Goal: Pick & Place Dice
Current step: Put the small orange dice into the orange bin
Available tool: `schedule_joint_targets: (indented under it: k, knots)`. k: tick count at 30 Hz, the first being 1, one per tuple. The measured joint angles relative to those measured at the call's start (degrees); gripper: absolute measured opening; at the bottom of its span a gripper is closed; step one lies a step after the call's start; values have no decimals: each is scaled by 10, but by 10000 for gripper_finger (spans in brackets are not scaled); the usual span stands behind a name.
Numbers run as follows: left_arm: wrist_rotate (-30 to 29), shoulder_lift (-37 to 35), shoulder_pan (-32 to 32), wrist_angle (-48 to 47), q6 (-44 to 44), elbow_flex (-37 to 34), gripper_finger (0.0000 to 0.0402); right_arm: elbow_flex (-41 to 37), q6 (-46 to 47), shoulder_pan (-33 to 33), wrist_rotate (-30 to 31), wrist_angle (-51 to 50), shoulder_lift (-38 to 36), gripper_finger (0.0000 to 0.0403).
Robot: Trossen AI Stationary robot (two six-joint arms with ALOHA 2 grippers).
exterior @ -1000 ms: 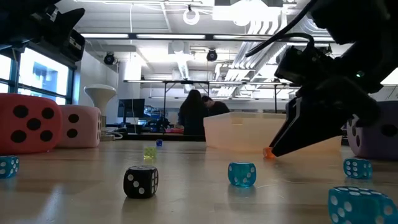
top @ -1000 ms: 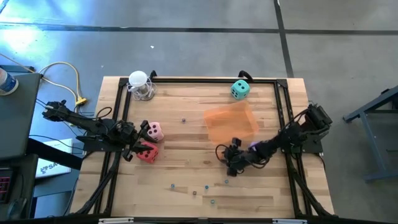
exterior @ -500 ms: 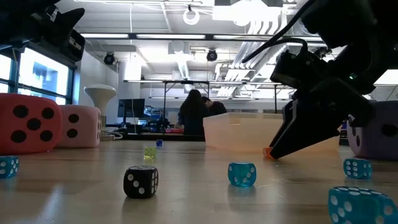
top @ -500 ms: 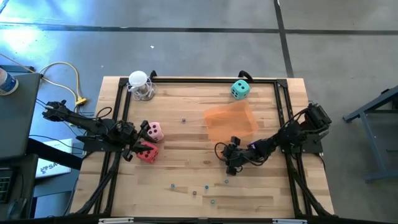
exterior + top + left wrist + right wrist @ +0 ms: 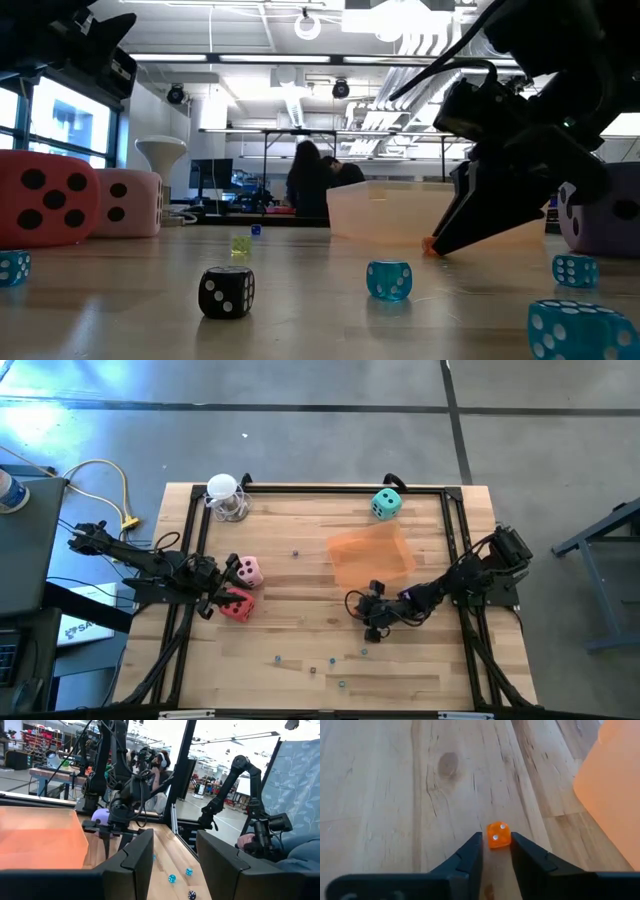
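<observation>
Item: right gripper (image 5: 496, 851), jaws pinching a small orange die (image 5: 498, 834) on the surface beside the orange tray (image 5: 371, 555), we judge for lifting. Left gripper (image 5: 212, 600), jaws spread, at the left edge beside the red die (image 5: 238, 605).

pale wooden bench (image 5: 300, 650), grain and a dark knot plain in the right wrist view, faint satin sheen. matt, soft-looking red die (image 5: 238, 606) and pink die (image 5: 247, 571); same dull skin on teal die (image 5: 386, 503). translucent orange plastic square (image 5: 371, 556), smooth. tiny glossy orange die (image 5: 498, 834), clear like resin, between matt black plastic fingers of right claw (image 5: 496, 851). dark metal frame (image 5: 330, 488).
</observation>
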Motion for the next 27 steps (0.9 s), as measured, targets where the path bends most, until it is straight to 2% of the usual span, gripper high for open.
schedule_joint_targets:
  k: [7, 14, 19, 27]
  knots:
    - [0, 0, 0, 0, 0, 0, 144, 0, -2, 0, 0, 0, 0, 34]
    - [0, 0, 0, -4, 0, 0, 144, 0, -1, 0, -3, 3, 0, 42]
    - [0, 6, 0, -4, 0, 0, 144, 0, -2, 5, -5, 15, 0, 29]
    - [0, 31, 0, 1, 0, 0, 144, 29, -57, 26, -6, 43, -9, 32]
